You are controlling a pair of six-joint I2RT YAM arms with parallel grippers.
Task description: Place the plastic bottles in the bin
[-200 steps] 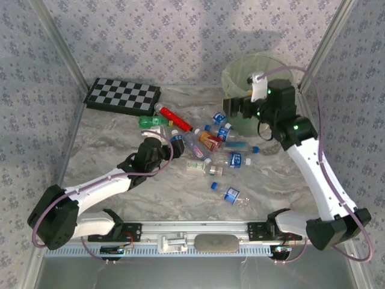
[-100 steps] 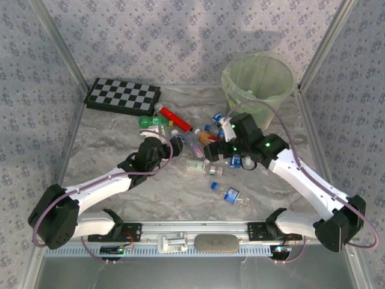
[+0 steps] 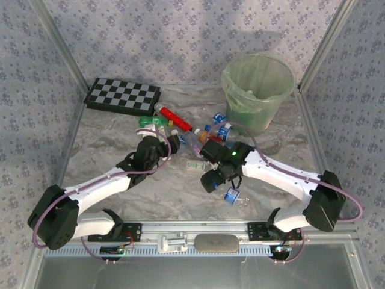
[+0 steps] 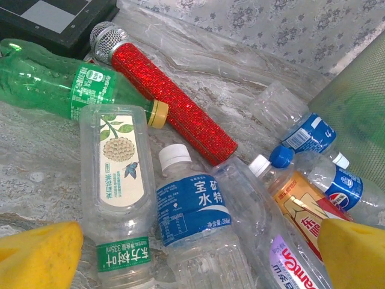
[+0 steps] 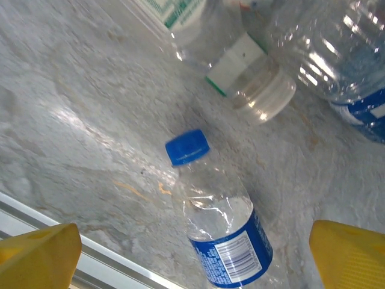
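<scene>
Several plastic bottles (image 3: 207,135) lie in a heap at mid-table, most clear with blue labels, one green (image 4: 60,84), one orange-labelled (image 4: 301,211). The pale green bin (image 3: 258,78) stands at the back right. My left gripper (image 3: 171,141) is open at the heap's left edge. A clear bottle with a blue label and white cap (image 4: 195,223) lies between its yellow fingers (image 4: 36,253). My right gripper (image 3: 215,180) is open low over the table. A lone blue-capped bottle (image 5: 219,223) lies between its fingers (image 5: 352,253), untouched.
A red glitter microphone (image 4: 174,102) lies among the bottles. The checkerboard (image 3: 123,95) sits at the back left. Patterned walls close in the sides and back. A metal rail (image 5: 90,265) runs along the near edge, close to the lone bottle.
My right arm has swung from above the bin down and left to the lone bottle near the front edge. The left arm has barely moved.
</scene>
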